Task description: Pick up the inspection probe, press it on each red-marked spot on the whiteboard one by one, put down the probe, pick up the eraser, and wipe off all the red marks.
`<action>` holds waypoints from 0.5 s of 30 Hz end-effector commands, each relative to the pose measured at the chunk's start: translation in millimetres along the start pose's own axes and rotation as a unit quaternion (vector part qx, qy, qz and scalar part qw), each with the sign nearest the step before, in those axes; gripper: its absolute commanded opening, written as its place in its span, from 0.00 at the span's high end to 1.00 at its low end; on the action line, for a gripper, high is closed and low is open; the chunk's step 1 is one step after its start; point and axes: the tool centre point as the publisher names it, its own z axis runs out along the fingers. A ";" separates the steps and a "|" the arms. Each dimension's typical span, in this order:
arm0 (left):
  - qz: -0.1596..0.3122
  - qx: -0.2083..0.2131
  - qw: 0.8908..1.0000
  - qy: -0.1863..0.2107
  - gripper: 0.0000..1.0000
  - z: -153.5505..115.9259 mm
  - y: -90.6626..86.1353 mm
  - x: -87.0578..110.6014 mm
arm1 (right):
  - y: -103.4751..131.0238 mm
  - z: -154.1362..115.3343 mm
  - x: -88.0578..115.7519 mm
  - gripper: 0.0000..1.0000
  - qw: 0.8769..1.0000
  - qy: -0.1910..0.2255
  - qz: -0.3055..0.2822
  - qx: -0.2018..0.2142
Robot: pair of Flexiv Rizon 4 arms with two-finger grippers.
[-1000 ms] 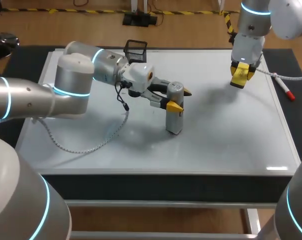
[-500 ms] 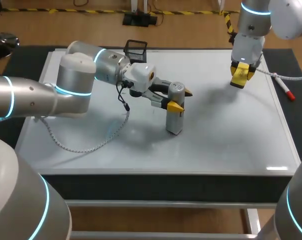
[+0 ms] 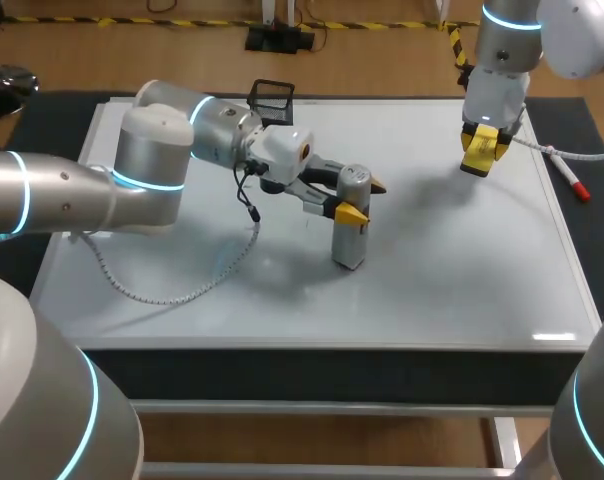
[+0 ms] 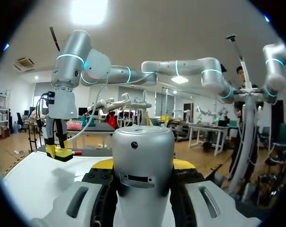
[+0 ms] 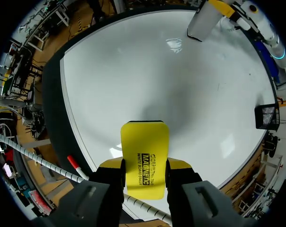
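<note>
Whiteboard (image 3: 462, 290) shows you no red marks that I can find. Your left tool (image 3: 362, 198) clamps the probe (image 3: 349, 245) upright, foot on the board's middle, seemingly to press. Your right tool (image 3: 480, 145) grips the eraser (image 5: 145, 146) above the board's far right corner, likely staged for wiping.

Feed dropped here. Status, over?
Left tool shut on grey cylindrical probe, upright on whiteboard. Right tool shut on yellow rectangular eraser. No obstruction seen.

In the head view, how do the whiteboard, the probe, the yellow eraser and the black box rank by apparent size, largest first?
1. whiteboard
2. probe
3. black box and eraser: about alike. The right claw hides part of the eraser, so I leave them unranked.
</note>
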 end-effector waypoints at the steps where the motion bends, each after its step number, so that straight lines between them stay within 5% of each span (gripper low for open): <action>1: 0.005 -0.003 1.000 -0.004 1.00 -5.1 -4.4 -2.2 | -0.9 -0.9 0.1 1.00 1.000 0.002 -0.001 0.000; 15: 0.046 -0.024 0.992 -0.117 1.00 -139.2 -62.2 -27.2 | -0.9 -0.9 0.1 1.00 1.000 0.002 -0.001 0.000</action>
